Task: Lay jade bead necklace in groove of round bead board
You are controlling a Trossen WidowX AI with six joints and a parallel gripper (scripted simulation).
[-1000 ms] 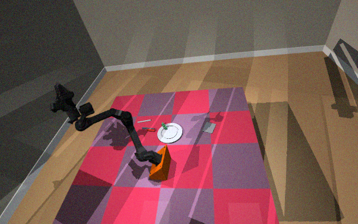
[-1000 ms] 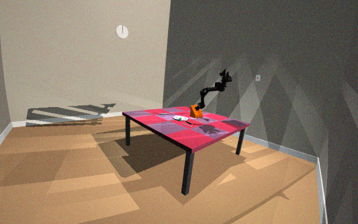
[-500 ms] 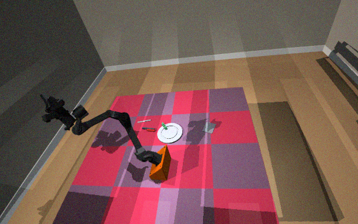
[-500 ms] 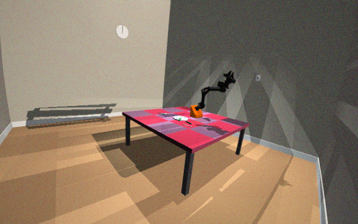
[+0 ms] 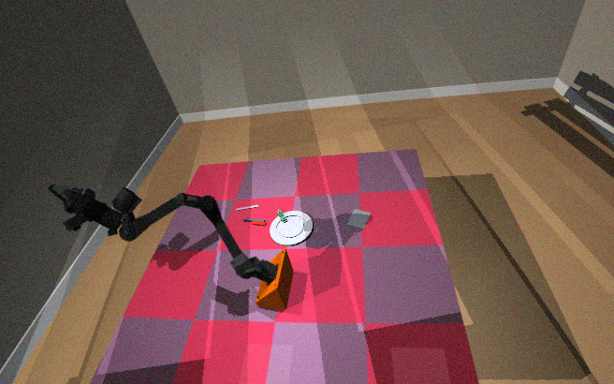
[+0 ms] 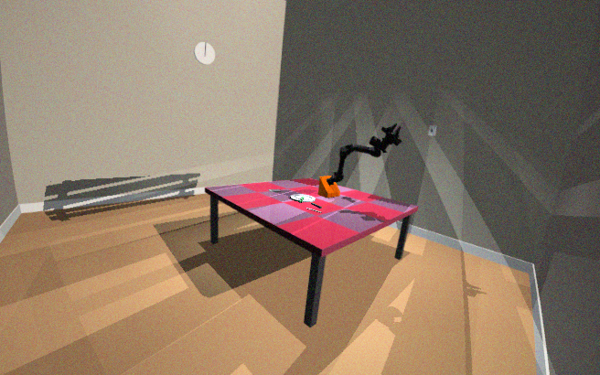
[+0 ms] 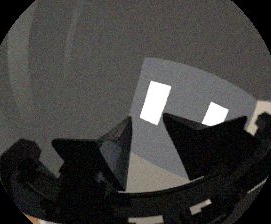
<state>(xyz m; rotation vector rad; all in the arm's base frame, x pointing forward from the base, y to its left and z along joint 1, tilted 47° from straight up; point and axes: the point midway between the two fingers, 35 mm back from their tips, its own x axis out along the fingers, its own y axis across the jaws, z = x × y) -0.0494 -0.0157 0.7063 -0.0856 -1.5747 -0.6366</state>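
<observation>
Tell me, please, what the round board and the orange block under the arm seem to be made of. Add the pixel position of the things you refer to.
The round board (image 5: 276,237) (image 6: 295,198) looks like smooth plastic or glazed ceramic, being evenly white. The orange block (image 5: 285,286) (image 6: 327,188) could be painted metal or plastic, judging by its flat, uniformly coloured faces.
</observation>
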